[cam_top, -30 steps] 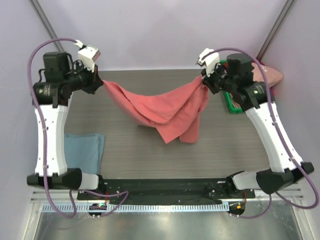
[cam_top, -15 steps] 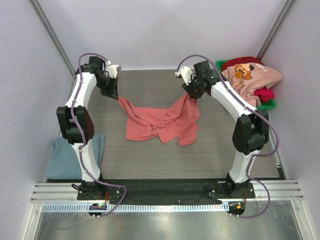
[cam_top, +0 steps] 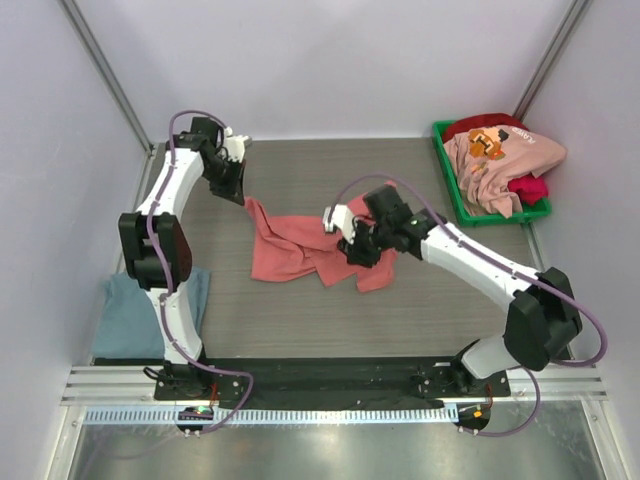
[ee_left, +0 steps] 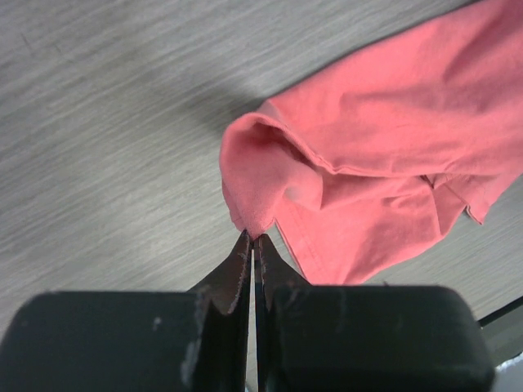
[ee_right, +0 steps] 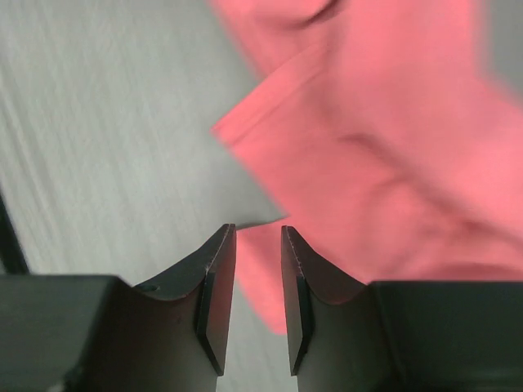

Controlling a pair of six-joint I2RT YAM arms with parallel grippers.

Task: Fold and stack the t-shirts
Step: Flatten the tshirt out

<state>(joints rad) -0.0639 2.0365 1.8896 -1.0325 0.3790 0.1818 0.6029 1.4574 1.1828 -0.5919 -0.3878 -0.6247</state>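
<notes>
While pinching a corner of the salmon-red t-shirt (cam_top: 290,250) between the pressed-together jaws of the left gripper (ee_left: 252,237), lower the right gripper (ee_right: 257,233), jaws slightly spread and empty above the cloth, onto a free edge and take only one layer. Then pull gently apart to flatten the heap lying in the middle of the table (cam_top: 420,300). No readable writing anywhere; orange print on the light pink t-shirt (cam_top: 500,160) in the bin (cam_top: 452,185) too small to read.

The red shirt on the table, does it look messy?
Yes. The salmon-red shirt lies crumpled and bunched on the table, not spread flat. The left gripper pinches one corner; the right gripper hangs open over the other side, holding nothing. The light pink shirt also spills over the rim of the green bin.
</notes>
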